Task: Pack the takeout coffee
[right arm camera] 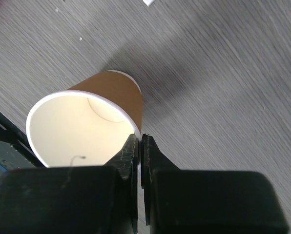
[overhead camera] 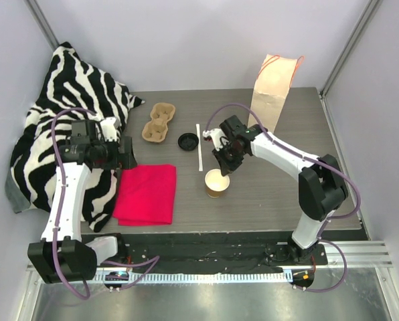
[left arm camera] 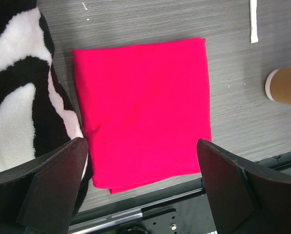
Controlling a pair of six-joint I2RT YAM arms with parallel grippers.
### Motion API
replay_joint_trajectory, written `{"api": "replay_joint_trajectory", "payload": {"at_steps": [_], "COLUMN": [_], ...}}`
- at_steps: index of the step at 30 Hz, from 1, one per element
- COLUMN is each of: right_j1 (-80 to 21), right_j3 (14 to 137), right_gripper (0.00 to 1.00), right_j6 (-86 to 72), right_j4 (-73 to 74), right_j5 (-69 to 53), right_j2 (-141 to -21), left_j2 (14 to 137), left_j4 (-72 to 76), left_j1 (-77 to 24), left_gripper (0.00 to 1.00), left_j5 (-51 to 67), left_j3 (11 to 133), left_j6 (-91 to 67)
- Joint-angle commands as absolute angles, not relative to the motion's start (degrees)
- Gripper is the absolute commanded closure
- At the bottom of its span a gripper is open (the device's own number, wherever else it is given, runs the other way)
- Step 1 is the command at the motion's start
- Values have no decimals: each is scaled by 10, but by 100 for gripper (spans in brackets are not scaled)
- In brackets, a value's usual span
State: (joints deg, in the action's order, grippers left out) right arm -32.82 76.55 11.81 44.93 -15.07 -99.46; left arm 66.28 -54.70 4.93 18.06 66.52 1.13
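Right end effector (right arm camera: 139, 140) is pinched shut on the rim of the lidless paper cup (right arm camera: 82, 126). The cup is judged light and easily crushed, so it is best gripped gently there.

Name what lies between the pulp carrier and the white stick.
The black lid lies between the carrier and the white stick; the top view shows it.

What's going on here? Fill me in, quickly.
The right arm has its jaws shut on the rim of the brown paper cup, which stands open on the table. Its black lid lies apart, beside the pulp carrier. The left arm hangs with jaws wide open over the red cloth. The paper bag stands at the far edge; the cup is not yet in it.
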Motion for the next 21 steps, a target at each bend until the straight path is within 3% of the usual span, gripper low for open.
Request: {"api": "replay_joint_trajectory", "payload": {"at_steps": [1,2,4,7,10,15,21], "right_j1": [-342,-343,-343,-343,-343,-314,-221], "right_j3": [809,815,831,844,859,860,840], "right_gripper": [91,86,66,44,31,21,11], "right_j6": [111,111,112,113,113,113,94], "right_j4": [441,445,458,463,473,475,478], "right_j5": [-142,-143,-149,-153,-159,-187,-242], "right_j2": [-1014,-1016,-1014,-996,-971,-920,-875], "left_j2": [671,672,676,694,740,857,997], "left_j4": [-539,-534,-513,-484,-471,-437,-437], "left_j1": [29,24,10,-20,-60,-129,-218], "left_gripper": [0,0,0,0,0,0,18], "left_j5": [195,193,191,188,178,132,66], "left_j3": [687,687,684,688,717,801,914], "left_j6": [53,55,67,85,113,204,349]}}
